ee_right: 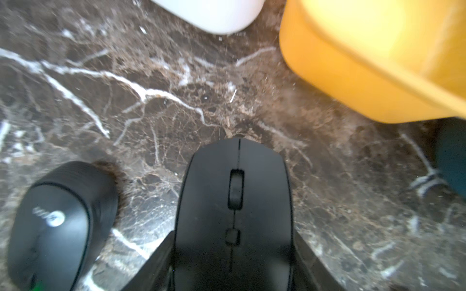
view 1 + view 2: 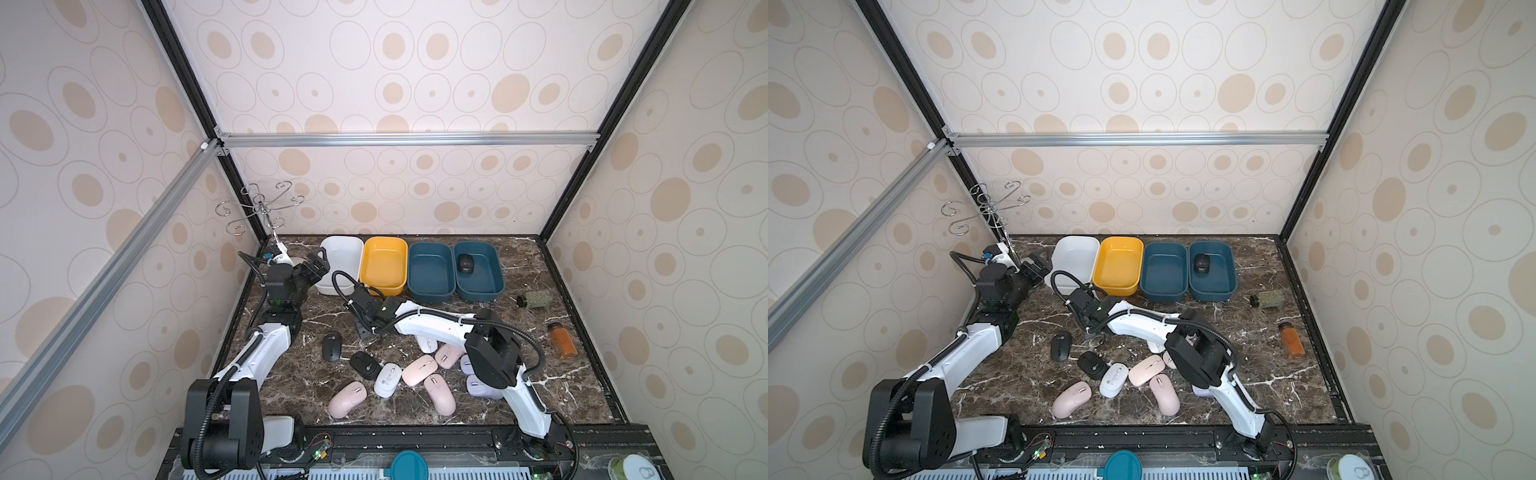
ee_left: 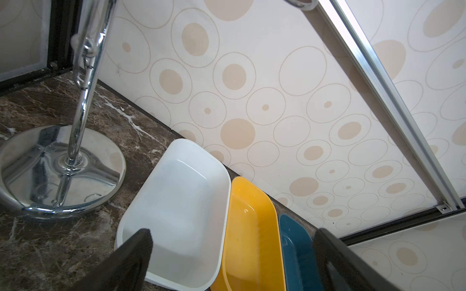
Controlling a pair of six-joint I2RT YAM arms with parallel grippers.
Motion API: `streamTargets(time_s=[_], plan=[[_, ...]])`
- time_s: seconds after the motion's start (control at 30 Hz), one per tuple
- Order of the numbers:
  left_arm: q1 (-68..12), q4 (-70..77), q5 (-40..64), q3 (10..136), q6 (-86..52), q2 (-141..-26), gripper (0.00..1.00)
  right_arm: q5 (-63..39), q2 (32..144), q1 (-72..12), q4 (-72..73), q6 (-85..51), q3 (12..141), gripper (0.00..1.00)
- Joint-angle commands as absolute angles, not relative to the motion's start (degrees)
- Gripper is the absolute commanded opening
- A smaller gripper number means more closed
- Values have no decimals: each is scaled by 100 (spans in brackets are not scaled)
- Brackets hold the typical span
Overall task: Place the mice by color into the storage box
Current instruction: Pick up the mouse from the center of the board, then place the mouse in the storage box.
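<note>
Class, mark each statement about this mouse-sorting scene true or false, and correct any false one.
1. A black mouse lies in the blue bin farthest from the white bin. True.
2. The yellow bin holds a pink mouse. False: it is empty.
3. The right tool grips a second black mouse. True.
4. The left tool holds a white mouse. False: it is open and empty, near the white bin.
5. Every pink mouse is already binned. False: pink mice lie on the table.
</note>
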State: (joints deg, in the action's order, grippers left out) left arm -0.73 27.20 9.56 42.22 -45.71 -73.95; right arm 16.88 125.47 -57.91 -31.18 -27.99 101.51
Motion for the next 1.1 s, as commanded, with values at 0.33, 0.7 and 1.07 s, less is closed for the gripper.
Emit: streamTargets(time_s=[0.33, 0.7, 1.07], plan=[[-44, 3151, 1443, 4397, -4712, -7570, 100, 2206, 11285, -5198, -2703, -2241, 9409, 52], [-101, 3767, 2287, 4358, -5183, -7966, 100, 2277, 10767, -4084, -2469, -1787, 9070, 52], [-706, 4086, 2883, 4464, -5316, -8321, 100, 1696, 10848, -2577, -2150, -1580, 8908, 52]])
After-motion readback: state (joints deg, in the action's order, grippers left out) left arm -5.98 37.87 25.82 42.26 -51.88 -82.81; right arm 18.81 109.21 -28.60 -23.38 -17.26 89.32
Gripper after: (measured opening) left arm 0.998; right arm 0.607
